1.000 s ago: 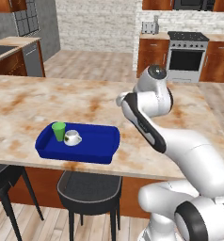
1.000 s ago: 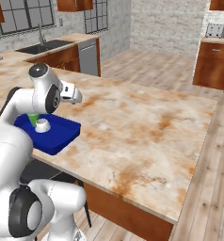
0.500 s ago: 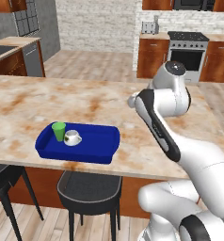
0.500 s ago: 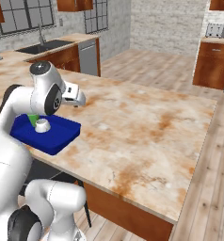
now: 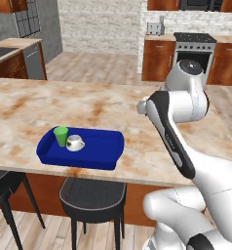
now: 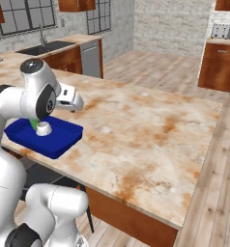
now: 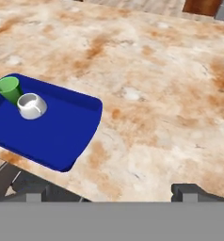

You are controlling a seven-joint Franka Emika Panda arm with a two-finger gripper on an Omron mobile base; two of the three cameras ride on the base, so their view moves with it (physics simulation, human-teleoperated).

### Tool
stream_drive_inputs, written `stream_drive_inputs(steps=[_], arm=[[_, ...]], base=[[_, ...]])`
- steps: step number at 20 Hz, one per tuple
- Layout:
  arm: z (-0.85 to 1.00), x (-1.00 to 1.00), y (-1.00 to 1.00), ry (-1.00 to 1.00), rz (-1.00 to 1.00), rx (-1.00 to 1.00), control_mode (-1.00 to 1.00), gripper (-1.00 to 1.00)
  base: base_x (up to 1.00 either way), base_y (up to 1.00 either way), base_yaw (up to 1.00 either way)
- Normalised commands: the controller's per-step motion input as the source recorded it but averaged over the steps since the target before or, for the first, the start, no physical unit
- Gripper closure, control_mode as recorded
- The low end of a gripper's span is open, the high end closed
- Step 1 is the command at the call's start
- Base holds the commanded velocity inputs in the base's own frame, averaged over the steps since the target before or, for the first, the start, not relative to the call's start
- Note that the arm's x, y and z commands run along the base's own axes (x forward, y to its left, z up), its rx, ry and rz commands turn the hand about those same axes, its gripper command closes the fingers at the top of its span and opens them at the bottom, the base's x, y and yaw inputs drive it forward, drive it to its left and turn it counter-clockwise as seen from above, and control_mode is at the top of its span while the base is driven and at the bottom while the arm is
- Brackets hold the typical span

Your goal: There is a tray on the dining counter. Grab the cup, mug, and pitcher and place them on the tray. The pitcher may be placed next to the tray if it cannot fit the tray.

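Hand view: my two dark fingertips (image 7: 188,190) sit far apart at the bottom edge, jaws spread wide, nothing between them; below lies bare beige marble-look dining counter (image 7: 170,94) veined rusty brown.
Left base view: past the counter, a steel oven range (image 5: 193,49) against the back wall; two dark round stools (image 5: 92,197) under the counter's near edge.
Right base view: a sink with faucet (image 6: 42,44) under windows; my gripper (image 6: 71,99) shows as a white wrist block above the tray's far rim.
Arm pose: I rise from the base, elbow high, forearm folded back over the counter, hand held above the surface, touching nothing.
Tray: one flat royal-blue rectangular tray (image 5: 101,154) near the counter's front edge.
Cup: one bright green tapered tumbler (image 5: 61,136), upright in the tray's left end.
Mug: one squat white mug (image 5: 74,143), upright, just beside the tumbler.
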Motion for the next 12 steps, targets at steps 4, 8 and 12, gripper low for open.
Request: stream_drive_inputs(steps=[4, 8, 12], arm=[[0.10, -0.44, 0.00, 0.06, 0.00, 0.00, -1.00, -1.00], [0.09, -0.49, 0.00, 0.06, 0.00, 0.00, -1.00, -1.00], [0.07, -0.54, 0.00, 0.07, 0.00, 0.00, -1.00, -1.00]], base=[[0.00, 0.00, 0.00], [0.00, 0.00, 0.00], [0.00, 0.00, 0.00]])
